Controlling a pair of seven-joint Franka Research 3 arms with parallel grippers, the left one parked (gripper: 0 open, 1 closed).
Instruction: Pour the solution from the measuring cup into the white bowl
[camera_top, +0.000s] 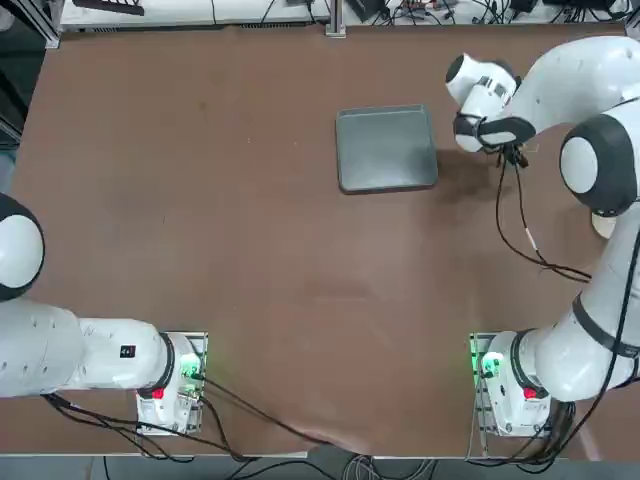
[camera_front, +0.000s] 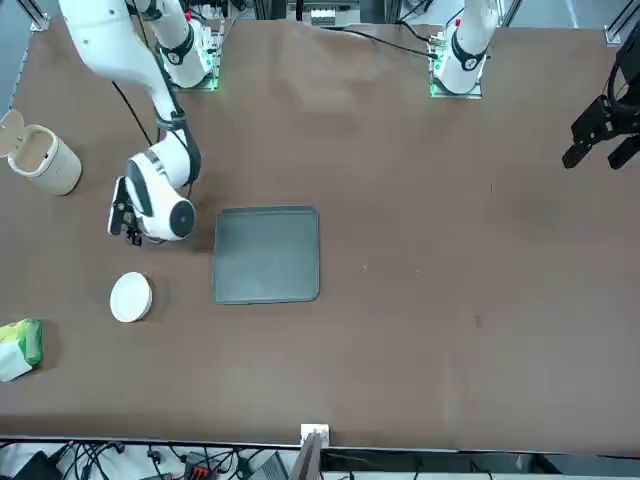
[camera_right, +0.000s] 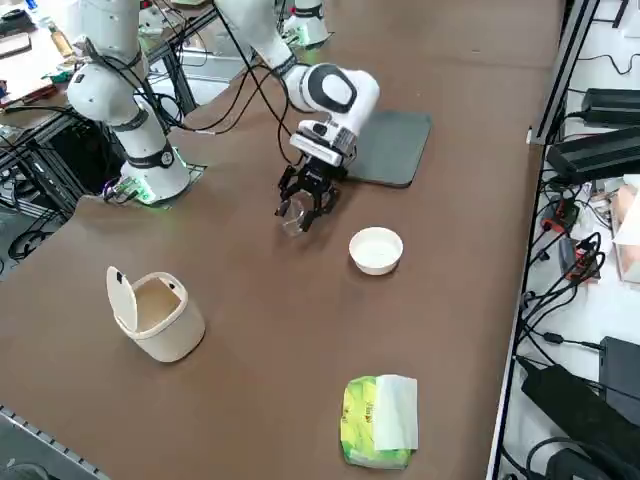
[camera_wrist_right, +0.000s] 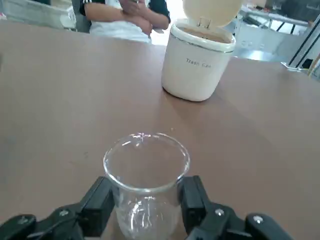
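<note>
- Right gripper (camera_wrist_right: 146, 210) is clamped on the measuring cup (camera_wrist_right: 145, 172) — one black finger (camera_wrist_right: 99, 205) pressed against each side of the clear wall, cup held low between them.
- Side view puts the gripper (camera_right: 303, 205) just above the brown table (camera_right: 260, 330), with the cup (camera_right: 293, 216) upright in its grip and its mouth facing up.
- Cup looks clear all through; I can't tell whether any liquid is in it.
- White bowl (camera_right: 376, 249) sits upright on the table, near the gripper but not touching it, on the side toward the table's edge.
- From the front camera the bowl (camera_front: 130, 297) lies nearer that camera than the arm's white wrist housing (camera_front: 160, 195); the gripper (camera_front: 127, 222) shows only as dark parts at the housing's side.
- Dark grey tray (camera_front: 267, 254) lies flat beside the wrist, apart from the bowl.
- Overhead, the bowl and cup are hidden under the arm; the tray (camera_top: 386, 148) shows just left of the wrist.
- Cream trash can (camera_wrist_right: 198, 57) — lid flipped up — stands beyond the cup, well apart from it.
- Green-and-white packet (camera_right: 379, 421) lies near the table's edge, well clear of the bowl.
- Person with folded arms (camera_wrist_right: 131, 14) sits past the table's far side in the wrist view.
</note>
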